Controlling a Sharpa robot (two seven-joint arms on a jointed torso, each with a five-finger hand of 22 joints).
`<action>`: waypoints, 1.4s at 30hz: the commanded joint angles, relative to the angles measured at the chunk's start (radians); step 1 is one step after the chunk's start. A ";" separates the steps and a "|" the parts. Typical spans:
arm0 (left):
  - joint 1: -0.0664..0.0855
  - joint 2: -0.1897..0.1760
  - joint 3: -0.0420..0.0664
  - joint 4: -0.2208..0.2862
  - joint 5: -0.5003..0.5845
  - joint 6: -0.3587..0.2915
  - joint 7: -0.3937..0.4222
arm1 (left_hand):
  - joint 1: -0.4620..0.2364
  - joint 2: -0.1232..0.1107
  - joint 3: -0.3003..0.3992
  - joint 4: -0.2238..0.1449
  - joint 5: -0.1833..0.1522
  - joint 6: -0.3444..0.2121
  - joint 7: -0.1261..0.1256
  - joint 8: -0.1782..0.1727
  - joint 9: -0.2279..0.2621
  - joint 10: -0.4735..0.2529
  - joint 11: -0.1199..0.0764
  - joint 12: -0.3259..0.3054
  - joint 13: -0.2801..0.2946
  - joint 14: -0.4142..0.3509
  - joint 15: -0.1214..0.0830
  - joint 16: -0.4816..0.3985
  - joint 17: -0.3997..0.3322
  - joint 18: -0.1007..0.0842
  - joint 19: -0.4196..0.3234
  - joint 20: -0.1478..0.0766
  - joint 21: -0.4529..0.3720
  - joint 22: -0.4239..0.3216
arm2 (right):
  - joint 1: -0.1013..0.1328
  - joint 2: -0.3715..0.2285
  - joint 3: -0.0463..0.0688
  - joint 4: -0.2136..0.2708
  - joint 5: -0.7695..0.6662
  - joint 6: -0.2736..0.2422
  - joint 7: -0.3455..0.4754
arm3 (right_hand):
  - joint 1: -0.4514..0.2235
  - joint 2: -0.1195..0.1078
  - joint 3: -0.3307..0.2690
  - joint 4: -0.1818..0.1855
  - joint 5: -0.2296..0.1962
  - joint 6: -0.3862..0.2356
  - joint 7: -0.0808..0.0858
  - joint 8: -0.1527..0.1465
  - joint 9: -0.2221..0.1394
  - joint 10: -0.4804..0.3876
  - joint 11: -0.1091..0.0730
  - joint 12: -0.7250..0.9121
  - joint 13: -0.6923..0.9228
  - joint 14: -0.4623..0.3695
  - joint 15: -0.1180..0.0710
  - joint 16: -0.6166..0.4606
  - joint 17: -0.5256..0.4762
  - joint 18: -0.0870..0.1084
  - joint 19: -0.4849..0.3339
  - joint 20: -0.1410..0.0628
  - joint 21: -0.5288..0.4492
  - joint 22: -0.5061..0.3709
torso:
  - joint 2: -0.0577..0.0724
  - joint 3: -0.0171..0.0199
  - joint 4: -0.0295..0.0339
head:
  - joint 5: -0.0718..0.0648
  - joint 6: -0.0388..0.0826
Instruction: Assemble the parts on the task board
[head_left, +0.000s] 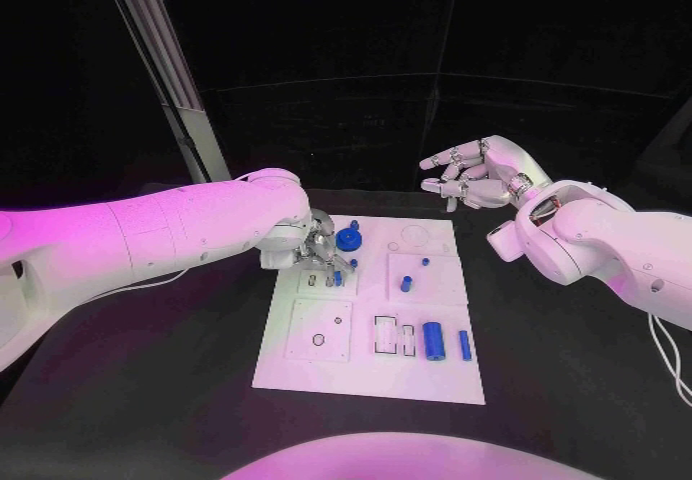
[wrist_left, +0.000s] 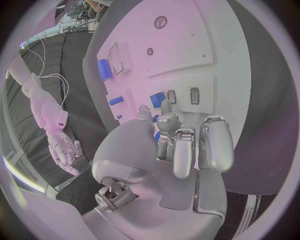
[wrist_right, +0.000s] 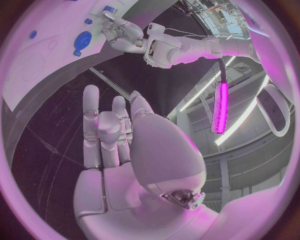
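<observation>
Black matte tabletop is occupied by the flat white task board (head_left: 368, 375). Blue cylindrical parts (head_left: 433, 342) lie at its near right. At the far-left corner the left hand (head_left: 299, 245) is lowered; its grasp cannot be determined. The right hand (head_left: 476, 175) is raised beyond the board, fingers curled, nothing held.

One task board (head_left: 368, 375) — two hands — about seven blue parts (head_left: 433, 340).
</observation>
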 joint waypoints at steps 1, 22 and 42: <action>0.000 0.003 -0.001 0.000 -0.004 0.031 -0.003 | 0.012 0.000 0.001 -0.006 0.000 -0.007 -0.004 0.006 0.003 0.008 -0.001 0.004 0.003 0.104 -0.009 0.003 0.263 -0.015 0.002 -0.007 0.003 0.000 | 0.002 0.002 0.001 -0.001 -0.002 0.011 0.002 | 0.007 -0.001 -0.002 0.001 0.005 -0.007 0.001 -0.004 -0.001 -0.004 -0.001 -0.004 -0.002 0.007 -0.001 -0.006 -0.001 0.006 0.006 -0.001 -0.007 -0.001 | 0.000 0.0002 -0.0007 | 0.001 -0.001; -0.001 0.009 -0.004 -0.008 -0.004 0.037 0.005 | 0.046 0.012 0.023 -0.022 0.000 -0.017 -0.006 0.022 0.013 0.010 -0.003 0.008 0.005 0.104 -0.012 0.003 0.263 -0.013 -0.001 -0.010 0.000 -0.005 | 0.002 0.010 0.001 -0.008 -0.002 0.016 0.004 | 0.015 -0.007 0.006 0.006 0.088 -0.008 0.002 -0.002 -0.001 -0.008 -0.001 -0.002 -0.022 0.012 -0.002 -0.020 0.005 0.006 0.015 -0.002 -0.020 -0.009 | 0.000 -0.0001 -0.0012 | 0.004 -0.005; -0.002 0.003 -0.005 0.014 -0.004 0.020 0.026 | 0.202 0.047 0.187 -0.128 0.002 -0.053 -0.019 0.028 0.018 -0.003 -0.016 -0.005 -0.009 0.104 -0.023 0.003 0.263 -0.011 -0.005 -0.020 -0.007 -0.010 | 0.002 0.018 0.001 -0.015 -0.019 0.028 -0.001 | 0.026 -0.016 0.025 0.011 0.173 -0.008 0.003 -0.002 -0.001 -0.013 -0.001 -0.002 -0.035 0.015 -0.003 -0.027 0.011 0.005 0.018 -0.003 -0.024 -0.011 | 0.000 0.0010 -0.0001 | 0.002 -0.011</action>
